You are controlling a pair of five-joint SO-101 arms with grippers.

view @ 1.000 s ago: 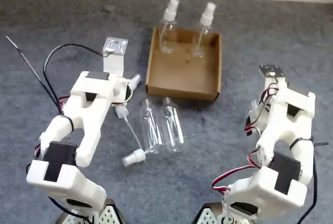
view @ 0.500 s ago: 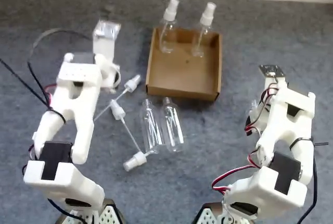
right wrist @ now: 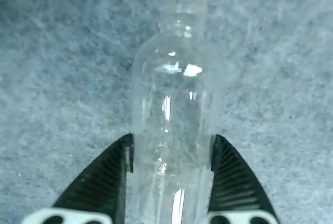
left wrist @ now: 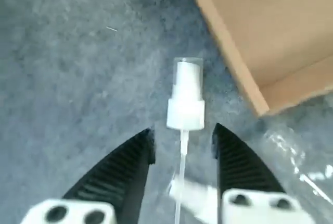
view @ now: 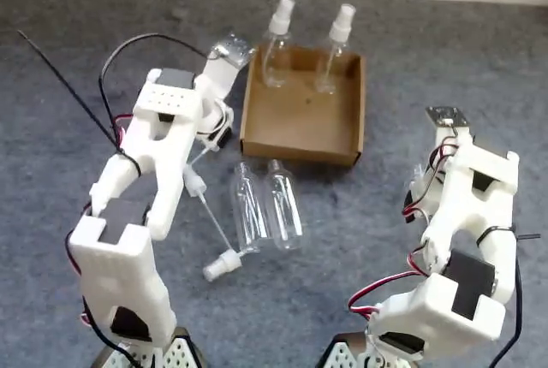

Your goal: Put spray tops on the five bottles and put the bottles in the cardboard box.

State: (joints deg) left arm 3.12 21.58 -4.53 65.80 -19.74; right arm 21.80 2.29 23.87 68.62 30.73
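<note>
A white spray top lies on the grey carpet beside the cardboard box, and my left gripper stands open just behind it, one finger on each side of its dip tube. In the high view this gripper is by the left front corner of the box. My right gripper is shut on a clear topless bottle, held at the right of the table. Two capped bottles stand at the far side of the box.
Two clear topless bottles lie side by side in front of the box. Two more spray tops with long tubes lie to their left. Open carpet stretches between the arms at the front.
My left arm has swung right from the table's left side towards the box, and now sits over the spray top by the box's corner. The right arm has stayed still with its bottle.
</note>
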